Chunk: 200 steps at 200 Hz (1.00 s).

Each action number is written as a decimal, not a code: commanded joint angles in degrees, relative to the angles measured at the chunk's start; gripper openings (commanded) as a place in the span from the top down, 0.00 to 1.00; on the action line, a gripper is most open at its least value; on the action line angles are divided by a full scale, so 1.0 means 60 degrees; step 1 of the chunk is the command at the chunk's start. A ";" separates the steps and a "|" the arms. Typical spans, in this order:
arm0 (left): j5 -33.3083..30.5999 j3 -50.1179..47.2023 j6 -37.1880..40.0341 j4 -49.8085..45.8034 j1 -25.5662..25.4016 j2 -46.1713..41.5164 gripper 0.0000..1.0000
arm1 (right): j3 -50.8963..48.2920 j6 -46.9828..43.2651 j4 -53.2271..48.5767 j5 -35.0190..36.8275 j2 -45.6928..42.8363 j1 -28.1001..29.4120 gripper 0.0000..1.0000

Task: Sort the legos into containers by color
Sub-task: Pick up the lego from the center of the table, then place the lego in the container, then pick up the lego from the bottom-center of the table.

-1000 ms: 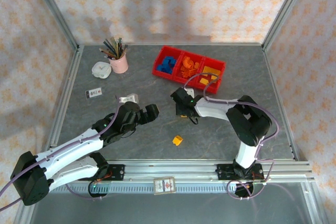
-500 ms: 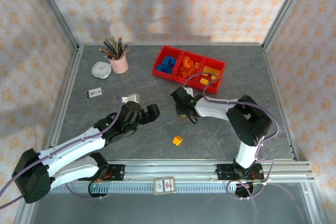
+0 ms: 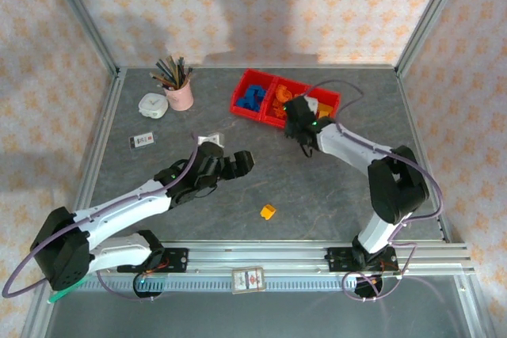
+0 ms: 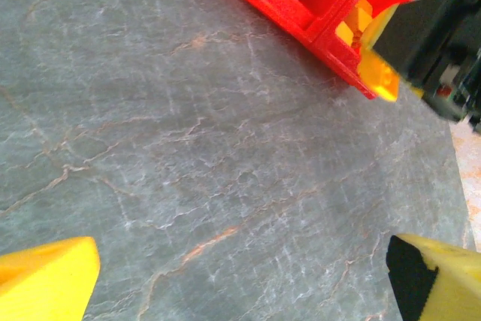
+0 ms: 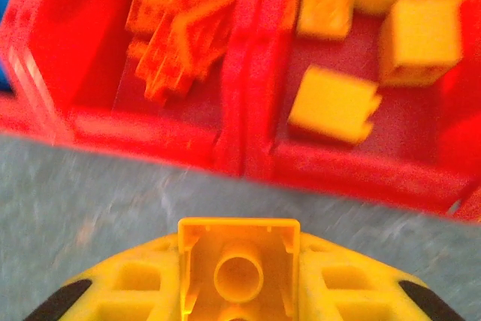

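Observation:
Three joined red containers (image 3: pixel 252 115) stand at the back, holding blue legos (image 3: pixel 252 97), orange legos (image 3: pixel 281 99) and yellow legos (image 3: pixel 321 107). My right gripper (image 3: pixel 293 110) hovers at their front wall, shut on a yellow lego (image 5: pixel 239 268) whose hollow underside faces the camera. Ahead of it lie the orange compartment (image 5: pixel 180 20) and the yellow compartment (image 5: pixel 361 35), split by a red wall (image 5: pixel 248 73). My left gripper (image 3: pixel 245 161) (image 4: pixel 240 283) is open over bare table, with the containers (image 4: pixel 285 13) and the right gripper (image 4: pixel 436 50) beyond it. Another yellow lego (image 3: pixel 268 211) lies on the table.
A pink pencil cup (image 3: pixel 180 94) and a white round dish (image 3: pixel 152 105) stand at the back left. A small card (image 3: pixel 142 141) lies behind the left arm. Metal frame posts and rails border the table.
The right gripper has carried the yellow lego from mid-table up and back to the containers' front wall. The left gripper has shifted right and slightly forward, still open.

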 commanded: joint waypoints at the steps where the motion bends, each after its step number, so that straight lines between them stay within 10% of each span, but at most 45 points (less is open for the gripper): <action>1: 0.0125 0.0545 0.0390 0.0276 -0.0046 0.0269 0.01 | 0.0844 -0.0375 -0.0404 0.0619 0.0529 -0.0652 0.72; 101: 0.0072 0.1599 0.0688 0.0080 -0.0002 0.1178 0.01 | 0.4330 -0.1075 -0.0820 0.0228 0.3379 -0.2115 0.58; 200: -0.0287 0.1262 0.0620 -0.0415 0.0027 0.0029 0.01 | 0.1578 -0.0929 -0.0407 -0.0441 0.0493 -0.1225 0.41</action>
